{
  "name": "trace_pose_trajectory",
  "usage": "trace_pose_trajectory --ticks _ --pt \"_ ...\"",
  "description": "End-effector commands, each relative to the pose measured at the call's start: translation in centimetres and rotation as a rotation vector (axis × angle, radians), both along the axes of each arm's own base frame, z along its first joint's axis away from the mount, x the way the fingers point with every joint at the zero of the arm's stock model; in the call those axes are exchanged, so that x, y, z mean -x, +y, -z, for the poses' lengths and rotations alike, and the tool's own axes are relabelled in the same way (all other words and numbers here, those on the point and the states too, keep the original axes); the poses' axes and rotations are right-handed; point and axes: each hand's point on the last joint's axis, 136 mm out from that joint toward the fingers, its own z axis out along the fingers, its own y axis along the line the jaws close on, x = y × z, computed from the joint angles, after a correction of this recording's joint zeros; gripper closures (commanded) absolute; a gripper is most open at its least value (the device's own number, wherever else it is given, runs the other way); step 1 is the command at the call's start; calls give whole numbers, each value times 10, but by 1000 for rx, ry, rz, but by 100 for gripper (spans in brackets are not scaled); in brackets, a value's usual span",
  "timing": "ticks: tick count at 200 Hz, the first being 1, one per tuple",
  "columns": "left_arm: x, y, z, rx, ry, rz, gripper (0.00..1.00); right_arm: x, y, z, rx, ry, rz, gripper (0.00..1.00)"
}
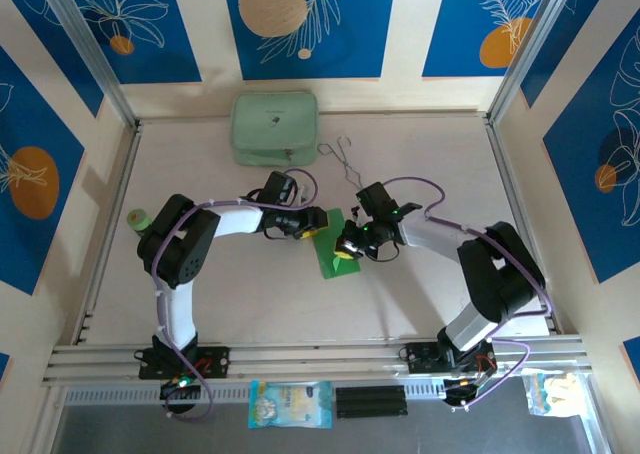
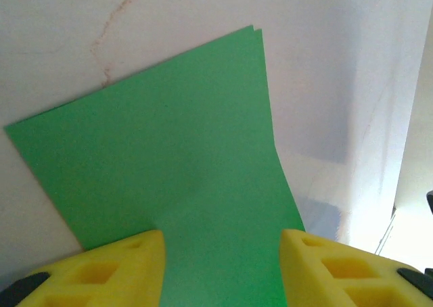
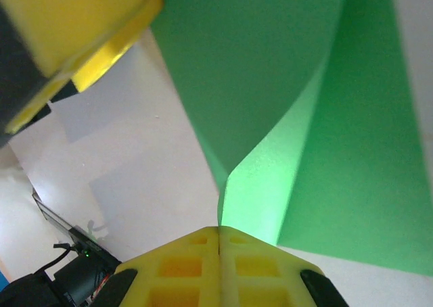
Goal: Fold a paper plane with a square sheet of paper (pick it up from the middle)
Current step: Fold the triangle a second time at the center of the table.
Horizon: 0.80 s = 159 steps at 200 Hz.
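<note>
The bright green sheet of paper (image 1: pixel 330 249) lies folded in half at the table's middle, between the two grippers. My right gripper (image 3: pixel 218 234) is shut on a corner of the sheet (image 3: pixel 270 185) and lifts it into a curl off the lower layer. My left gripper (image 2: pixel 223 246) is open, its yellow fingers (image 2: pixel 122 263) spread wide over the sheet (image 2: pixel 176 151), which lies flat with two layered edges showing at its far corner. From above, the left gripper (image 1: pixel 312 224) sits at the sheet's upper left and the right gripper (image 1: pixel 350 244) at its right edge.
A pale mint-green case (image 1: pixel 275 127) lies at the back of the table, with thin wire tongs (image 1: pixel 345 159) just right of it. A small green object (image 1: pixel 138 217) stands at the left edge. The left gripper's yellow finger (image 3: pixel 81 30) looms in the right wrist view.
</note>
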Motion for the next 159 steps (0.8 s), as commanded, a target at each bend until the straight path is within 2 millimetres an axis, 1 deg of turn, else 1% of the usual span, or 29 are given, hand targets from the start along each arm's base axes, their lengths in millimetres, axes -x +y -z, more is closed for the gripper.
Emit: trace_pose_trajectory --ticks 1,35,70,118,159 --pt "8 3 20 -60 38 14 52 -4 14 -1 -31 -6 -33 100" --pt "7 4 21 -65 38 7 55 -17 18 7 -27 -17 15 100" --pt "8 5 23 -71 44 2 57 -25 19 13 -26 -22 65 100" --pt "9 6 25 -75 50 -1 60 -27 22 19 -18 -11 61 100" --pt "10 7 27 -77 53 -3 62 -28 20 24 0 -8 68 100"
